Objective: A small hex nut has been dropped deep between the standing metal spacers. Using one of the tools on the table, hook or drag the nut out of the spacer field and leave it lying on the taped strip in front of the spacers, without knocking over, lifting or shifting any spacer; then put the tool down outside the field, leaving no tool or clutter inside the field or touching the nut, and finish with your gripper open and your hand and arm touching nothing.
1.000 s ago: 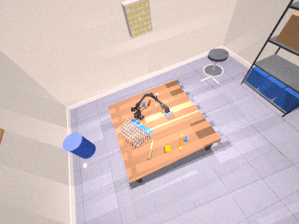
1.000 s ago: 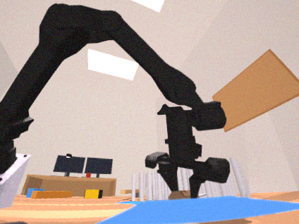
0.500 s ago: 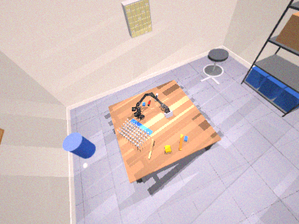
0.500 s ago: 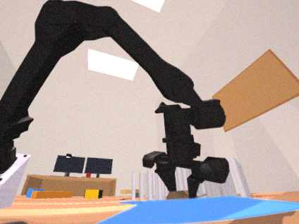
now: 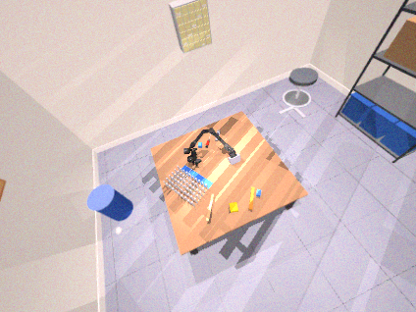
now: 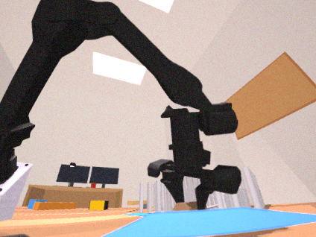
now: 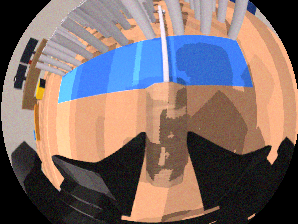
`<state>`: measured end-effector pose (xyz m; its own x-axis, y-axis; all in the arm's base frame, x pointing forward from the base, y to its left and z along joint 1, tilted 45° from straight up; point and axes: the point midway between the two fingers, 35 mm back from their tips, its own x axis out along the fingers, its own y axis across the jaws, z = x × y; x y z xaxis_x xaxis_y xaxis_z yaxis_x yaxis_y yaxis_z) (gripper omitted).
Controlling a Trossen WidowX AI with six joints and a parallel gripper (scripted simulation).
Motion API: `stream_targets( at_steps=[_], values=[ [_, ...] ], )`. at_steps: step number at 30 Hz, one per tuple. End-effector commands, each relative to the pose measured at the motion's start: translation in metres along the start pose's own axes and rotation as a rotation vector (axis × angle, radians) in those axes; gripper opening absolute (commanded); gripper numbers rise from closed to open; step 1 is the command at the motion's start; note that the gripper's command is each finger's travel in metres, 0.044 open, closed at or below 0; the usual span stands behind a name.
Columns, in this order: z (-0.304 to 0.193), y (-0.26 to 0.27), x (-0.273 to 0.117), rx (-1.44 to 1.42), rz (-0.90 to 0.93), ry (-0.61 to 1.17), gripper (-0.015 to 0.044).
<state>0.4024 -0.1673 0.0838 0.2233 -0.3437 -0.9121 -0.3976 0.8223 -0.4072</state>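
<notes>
Two partly open fingers grip a wooden handle (image 7: 166,135) (image 6: 185,206), its thin pale rod (image 7: 164,47) crossing the blue tape (image 7: 112,67) (image 6: 223,221) (image 5: 197,177) toward the metal spacers (image 7: 142,22) (image 6: 158,195) (image 5: 186,185).

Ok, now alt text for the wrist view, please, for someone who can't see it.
The gripper is shut on a tool's tan wooden handle, whose thin pale rod crosses the blue taped strip and reaches in among upright gray metal spacers. No hex nut can be made out.

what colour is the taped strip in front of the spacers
Blue; the wrist view shows it best.
</notes>
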Motion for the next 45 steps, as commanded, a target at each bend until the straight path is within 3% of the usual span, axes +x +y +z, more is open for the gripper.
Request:
stream_targets(
  at_steps=[1, 45],
  values=[
    [-0.003, 0.000, -0.002, -0.005, 0.000, -0.003, 0.0000],
    [-0.033, 0.000, -0.015, -0.005, 0.000, -0.001, 0.0000]
  ],
)
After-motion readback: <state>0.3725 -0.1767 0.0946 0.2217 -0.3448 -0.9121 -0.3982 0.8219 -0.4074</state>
